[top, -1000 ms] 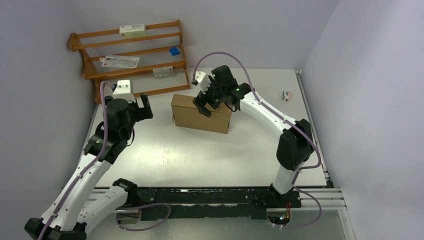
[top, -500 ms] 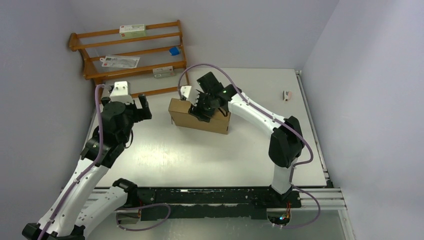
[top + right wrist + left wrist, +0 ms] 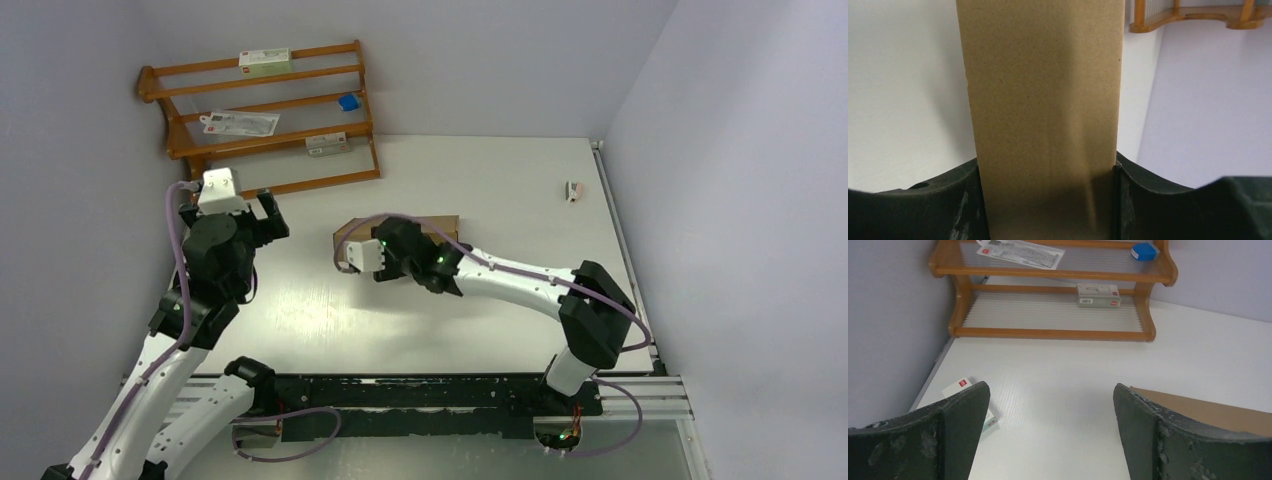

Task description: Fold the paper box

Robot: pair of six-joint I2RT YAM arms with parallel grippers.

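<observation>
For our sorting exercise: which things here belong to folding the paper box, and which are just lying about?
Belong to the job:
plain brown cardboard box
right claw, clamped on it

Lying about:
orange wooden rack
white printed packets on it
small blue block
white packet on the table

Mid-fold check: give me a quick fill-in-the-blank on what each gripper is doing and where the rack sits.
The right gripper has its jaws clamped on the ___.
The left gripper has its jaws ___, holding nothing.
The wooden rack stands at the far ___ corner of the table.
Missing words: paper box; open; left.
</observation>
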